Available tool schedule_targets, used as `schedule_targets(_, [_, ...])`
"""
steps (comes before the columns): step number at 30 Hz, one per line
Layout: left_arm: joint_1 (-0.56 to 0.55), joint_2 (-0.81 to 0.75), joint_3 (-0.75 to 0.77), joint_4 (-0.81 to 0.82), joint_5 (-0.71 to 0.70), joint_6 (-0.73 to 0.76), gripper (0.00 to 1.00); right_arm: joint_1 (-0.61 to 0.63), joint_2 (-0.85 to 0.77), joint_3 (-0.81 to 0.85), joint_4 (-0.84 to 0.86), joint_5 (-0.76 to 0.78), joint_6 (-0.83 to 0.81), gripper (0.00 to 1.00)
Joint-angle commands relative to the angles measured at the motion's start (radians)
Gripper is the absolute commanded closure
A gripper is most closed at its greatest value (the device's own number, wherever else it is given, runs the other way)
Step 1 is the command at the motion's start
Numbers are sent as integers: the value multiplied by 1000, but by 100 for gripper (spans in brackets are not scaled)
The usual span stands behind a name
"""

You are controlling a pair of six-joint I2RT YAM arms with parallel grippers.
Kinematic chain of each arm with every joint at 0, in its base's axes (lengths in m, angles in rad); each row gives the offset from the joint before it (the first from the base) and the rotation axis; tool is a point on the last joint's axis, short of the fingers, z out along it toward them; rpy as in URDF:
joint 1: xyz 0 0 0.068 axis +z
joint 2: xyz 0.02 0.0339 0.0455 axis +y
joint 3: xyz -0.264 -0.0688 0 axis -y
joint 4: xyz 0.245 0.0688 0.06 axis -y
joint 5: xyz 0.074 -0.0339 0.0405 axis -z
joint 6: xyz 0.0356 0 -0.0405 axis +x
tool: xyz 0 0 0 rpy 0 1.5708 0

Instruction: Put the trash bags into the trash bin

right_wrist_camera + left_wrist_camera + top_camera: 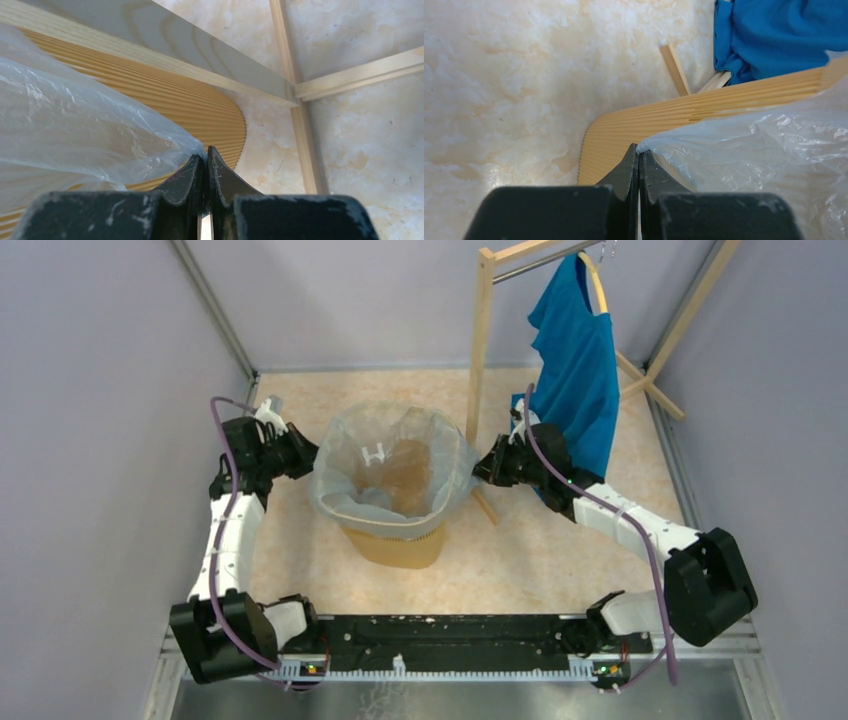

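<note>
Left end effector [639, 156] fills the bottom of its wrist view, jaws pressed together with a corner of the trash bag [769, 150] pinched at the very tips. Right end effector [205, 157] is the same, closed on the opposite edge of the film, which runs into the seam between the fingers. How much plastic sits inside either grip is hidden by the fingers. The bag is thin, translucent pale blue-grey film, crinkled and glossy, and the ribbed wall of the trash bin [200, 107] shows through and below it. From above, the bag [340, 475] is spread open across the mouth of the bin [400, 548], its rim draped outward over the lip and its middle sagging down inside, with the left end effector [305, 455] and right end effector [483, 468] holding it at either side. The bin is yellow-orange, and only its lower wall is visible under the overhang. A small pale shape in the bag's interior is too indistinct to identify. The bin stands on the mottled cream surface [540, 540]. Just behind the right end effector are a wooden rack [481, 350] and a blue shirt [575, 360] hanging from it, the rack's top cut off by the frame.
</note>
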Motion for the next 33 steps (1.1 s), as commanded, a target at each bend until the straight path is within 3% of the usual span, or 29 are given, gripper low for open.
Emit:
schedule_targets(1, [-2,78,22,40,-29,-7,100,16,-24,19,63,-18,16,94])
schedule_targets(9, [-2,29,-144,50,-62,23,100,36,-50,-8,71,-36,30,84])
schedule_targets(21, [-4,-59,-171,11,-7,0,98,158,-59,-130,128,-9,67,78])
schedule_targets(33, [-14,-98,-282,48,40,-40,94,172,19,-164,209,-42,75,68])
